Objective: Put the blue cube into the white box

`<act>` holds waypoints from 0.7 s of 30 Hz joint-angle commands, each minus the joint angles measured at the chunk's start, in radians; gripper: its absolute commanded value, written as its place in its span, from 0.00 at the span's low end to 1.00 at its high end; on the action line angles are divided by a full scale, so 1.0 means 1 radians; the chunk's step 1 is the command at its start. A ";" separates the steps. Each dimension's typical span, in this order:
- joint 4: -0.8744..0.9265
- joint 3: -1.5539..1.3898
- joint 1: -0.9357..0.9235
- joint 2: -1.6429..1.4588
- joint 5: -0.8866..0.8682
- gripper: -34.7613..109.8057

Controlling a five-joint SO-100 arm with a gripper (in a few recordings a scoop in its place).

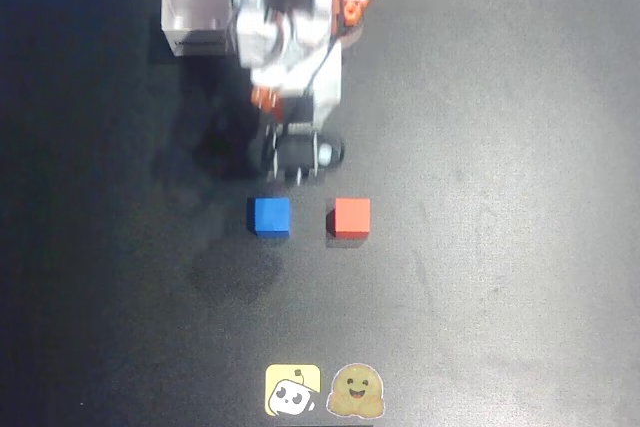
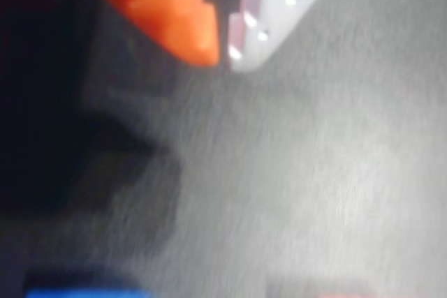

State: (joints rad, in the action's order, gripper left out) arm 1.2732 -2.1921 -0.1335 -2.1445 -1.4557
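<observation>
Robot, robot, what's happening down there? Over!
Hand shut, holding nothing. Blue cube on table beside red cube, untouched. White box far off. Nothing blocking.

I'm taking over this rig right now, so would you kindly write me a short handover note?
Gripper: the wrist view shows the orange and white fingertips together with nothing between them, so it looks shut and empty, above the dark table.
Blue cube: on the table, just in front of the arm in the overhead view, untouched. A red cube sits apart to its right.
White box: at the top left, beside the arm's base.
Done: nothing placed yet.
Left: open, grasp the blue cube, carry it to the box, release.
</observation>
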 commanded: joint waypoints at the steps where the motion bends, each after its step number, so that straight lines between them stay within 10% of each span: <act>1: -0.014 0.155 -0.014 0.172 0.003 0.24; 21: -0.110 0.422 -0.032 0.577 0.006 0.36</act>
State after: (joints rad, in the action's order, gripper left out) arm 1.1750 -1.8086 -0.1641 -1.5647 -1.4557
